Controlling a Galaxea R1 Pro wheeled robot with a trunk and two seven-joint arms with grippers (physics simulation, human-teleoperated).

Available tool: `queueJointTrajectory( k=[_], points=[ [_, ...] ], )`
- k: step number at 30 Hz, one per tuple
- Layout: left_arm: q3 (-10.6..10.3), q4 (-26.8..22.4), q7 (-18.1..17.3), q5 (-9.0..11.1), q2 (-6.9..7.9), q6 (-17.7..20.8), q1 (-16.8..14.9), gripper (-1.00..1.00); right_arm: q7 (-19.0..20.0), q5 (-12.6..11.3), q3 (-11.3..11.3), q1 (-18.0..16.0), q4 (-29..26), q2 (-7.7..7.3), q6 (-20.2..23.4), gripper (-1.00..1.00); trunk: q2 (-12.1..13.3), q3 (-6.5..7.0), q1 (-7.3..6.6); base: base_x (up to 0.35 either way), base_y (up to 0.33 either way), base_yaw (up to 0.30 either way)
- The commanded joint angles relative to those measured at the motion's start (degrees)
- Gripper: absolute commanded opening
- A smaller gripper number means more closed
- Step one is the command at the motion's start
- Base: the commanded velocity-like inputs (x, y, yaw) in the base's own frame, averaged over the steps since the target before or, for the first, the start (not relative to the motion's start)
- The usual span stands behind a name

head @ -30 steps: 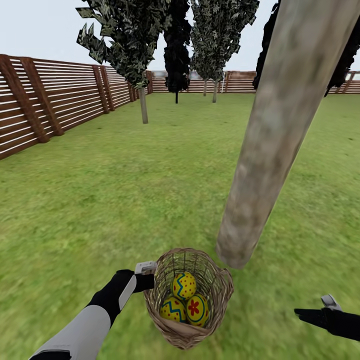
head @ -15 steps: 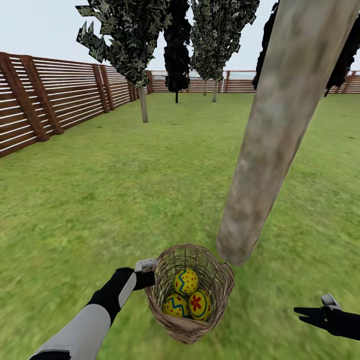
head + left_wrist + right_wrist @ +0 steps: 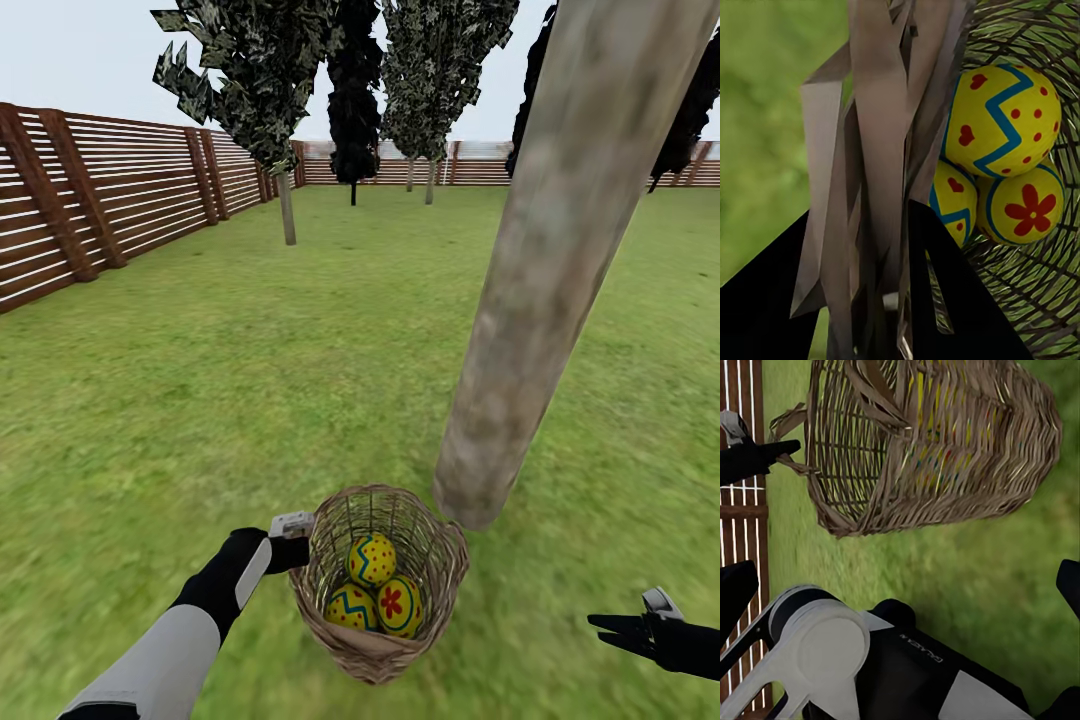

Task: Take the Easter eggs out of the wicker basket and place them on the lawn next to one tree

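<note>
Three Easter eggs [image 3: 378, 590] lie inside the wicker basket [image 3: 440, 575], which is held tilted just above the lawn [image 3: 250, 380] at the foot of the tree [image 3: 540, 260], its rim clamped by the left pincer [image 3: 292, 537], while the right pincer [image 3: 618, 629] hangs apart, well aside.

wicker basket [image 3: 380, 590] lifted slightly by left hand [image 3: 291, 541], Easter eggs [image 3: 375, 592] shifted inside

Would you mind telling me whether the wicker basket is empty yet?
Not empty: the wicker basket holds all three Easter eggs.
</note>
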Motion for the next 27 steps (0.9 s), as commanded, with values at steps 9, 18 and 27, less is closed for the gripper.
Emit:
queueJointTrajectory(
  k=[9, 18, 27],
  points=[
    [0.4, 4.3, 0.4, -2.0, 0.01, -3.4, 0.0, 1.00, 0.3, 0.4, -0.3, 0.0, 0.0, 0.02, 0.6, 1.00, 0.0, -0.06, 0.01, 0.000, 0.000, 0.000],
    [0.4, 4.1, 0.4, -1.9, 0.01, -3.4, 0.0, 1.00, 0.3, 0.4, -0.3, 0.0, 0.0, -0.03, 0.7, 1.00, 0.0, -0.06, 0.01, 0.000, 0.000, 0.000],
    [0.4, 3.6, 0.0, -2.0, -0.08, -3.4, 0.0, 1.00, 0.3, 0.4, -0.3, 0.0, 0.1, 0.04, 0.7, 1.00, 2.4, 1.02, -1.31, 0.000, 0.000, 0.000]
  ],
)
